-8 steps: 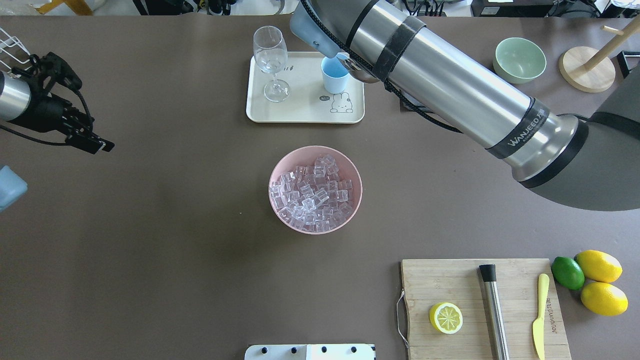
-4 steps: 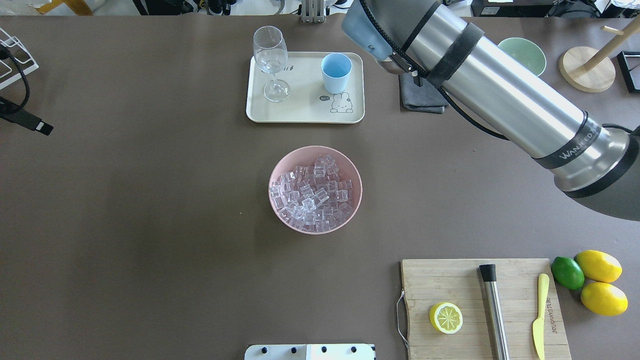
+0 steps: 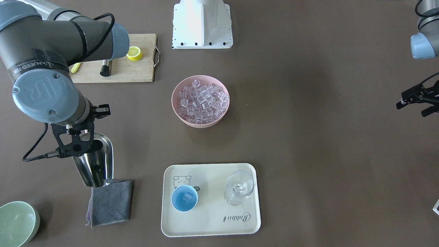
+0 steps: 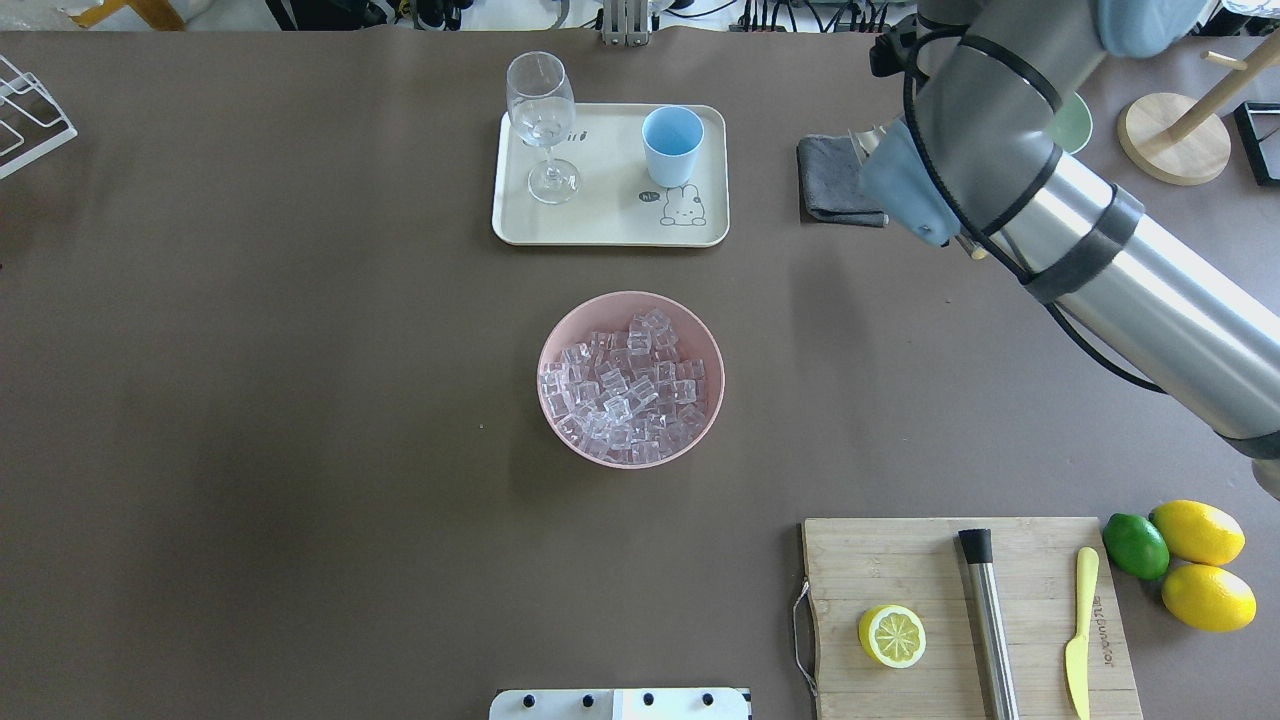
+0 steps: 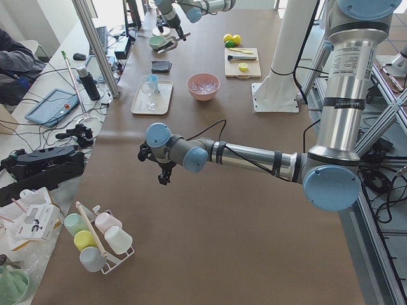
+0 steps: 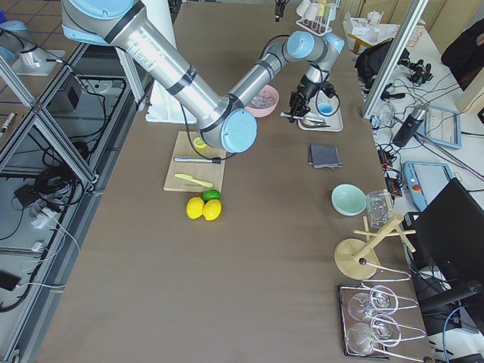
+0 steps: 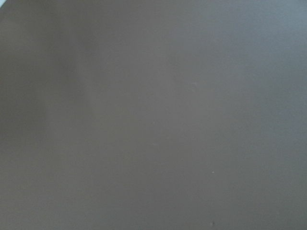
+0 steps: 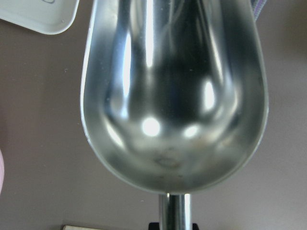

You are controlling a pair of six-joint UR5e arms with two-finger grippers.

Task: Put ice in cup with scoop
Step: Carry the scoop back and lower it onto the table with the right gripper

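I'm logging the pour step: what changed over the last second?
The right end effector, holding the shiny steel scoop, swung from over the light-blue cup rightward to the grey cloth; the scoop is empty. The left arm drew back out of the overhead view. Cup, cream tray and pink bowl of ice cubes stayed put.

Scoop [image 3: 101, 151] — swung from cup [image 3: 176, 203] to cloth [image 3: 110, 202].

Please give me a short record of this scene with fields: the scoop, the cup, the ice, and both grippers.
scoop: empty, held by its handle in the right gripper, mouth towards the grey cloth
cup: upright on the tray, one ice cube visible inside
ice: heap in the pink bowl
left gripper: away over bare table, holding nothing
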